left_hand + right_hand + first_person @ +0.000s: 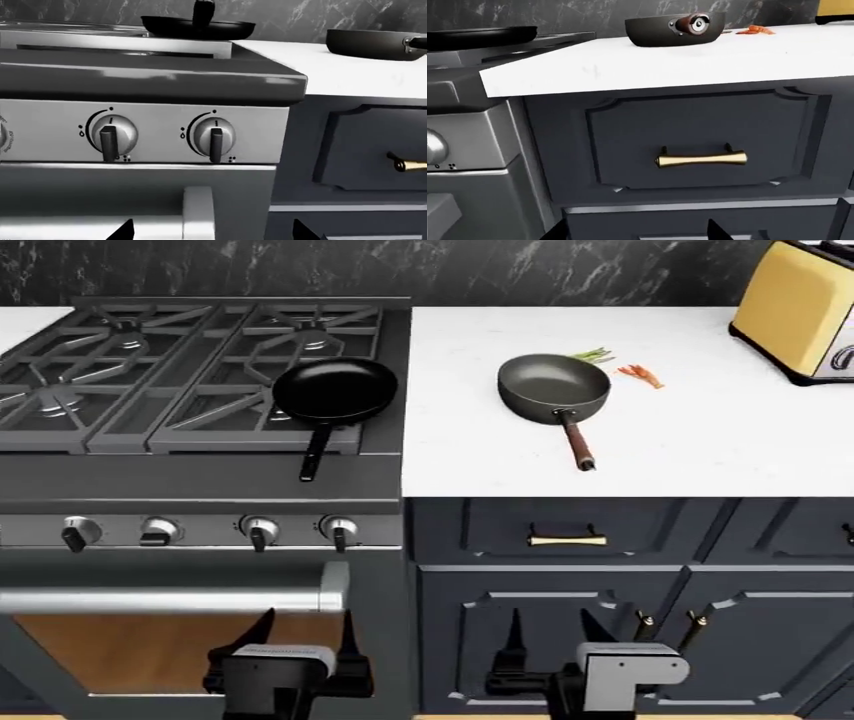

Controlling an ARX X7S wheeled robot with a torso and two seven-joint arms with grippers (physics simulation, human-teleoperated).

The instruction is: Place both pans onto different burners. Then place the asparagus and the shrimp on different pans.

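The shallow black skillet [334, 390] sits on the stove's front right burner, its thin handle pointing out over the front edge; the left wrist view also shows the skillet [197, 25]. The other burners [127, 340] are bare. The deeper grey pan [554, 385] with a wooden handle rests on the white counter [694, 440]. At its back right lies the green asparagus [594, 356], and to its right the orange shrimp [641, 375]. My left gripper [304, 632] hangs open in front of the oven. My right gripper [550, 632] is open before the cabinet, with the pan [674, 27] and shrimp [755, 30] above it.
A yellow toaster [801, 305] stands at the counter's back right. Stove knobs [213, 135] line the front panel above the oven door handle [174, 595]. A drawer with a brass pull [700, 159] lies under the counter.
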